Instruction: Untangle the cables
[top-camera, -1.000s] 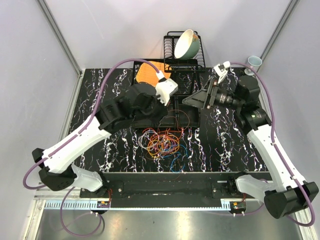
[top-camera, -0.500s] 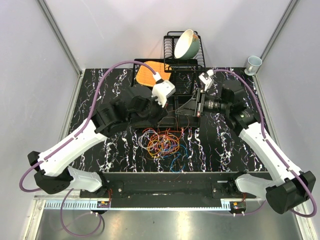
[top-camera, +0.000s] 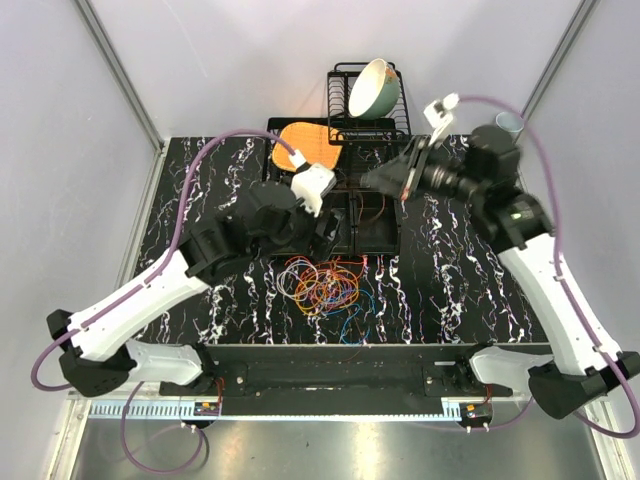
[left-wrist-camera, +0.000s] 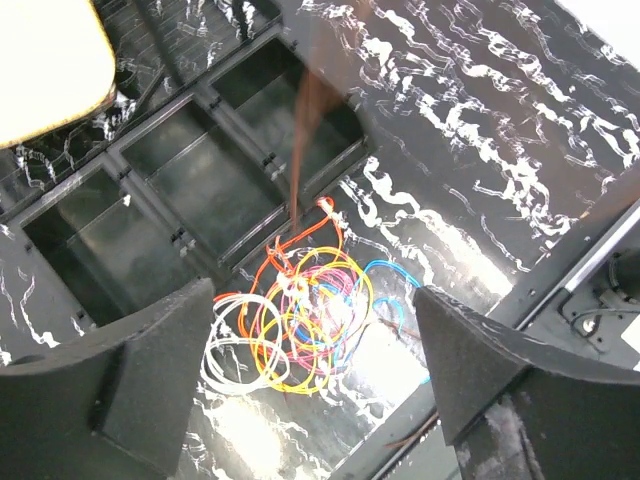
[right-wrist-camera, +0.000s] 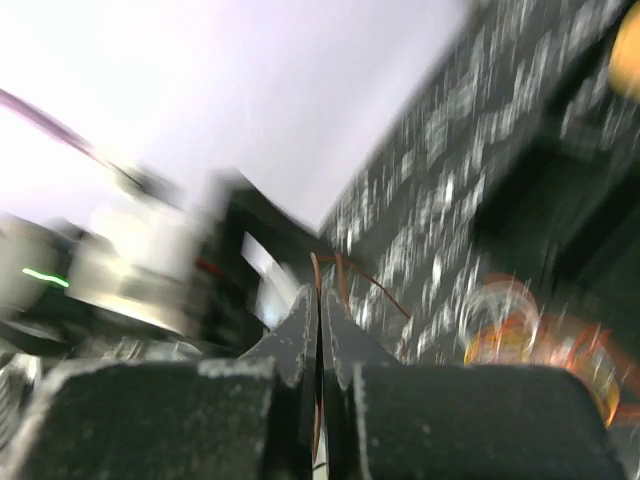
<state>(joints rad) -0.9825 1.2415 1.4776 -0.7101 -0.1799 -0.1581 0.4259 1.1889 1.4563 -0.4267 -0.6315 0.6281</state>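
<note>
Your marbled surface (top-camera: 450, 270) carried the compartment tray (top-camera: 385, 235), with the cables (top-camera: 322, 283) in a tangled pile just in front of it. Your left gripper (left-wrist-camera: 312, 300) hung over the pile, jaws spread wide. Your right gripper (right-wrist-camera: 320, 300) was pinched closed on one orange strand (left-wrist-camera: 303, 130) rising from the pile.

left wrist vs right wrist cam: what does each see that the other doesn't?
Left wrist only: a sharp look at the open left gripper and into the black tray compartments. Right wrist only: the right gripper shut on a thin red-orange wire, in a motion-blurred frame. Both: the pile of cables, blurred in the right view, and an orange strand rising from it.
</note>
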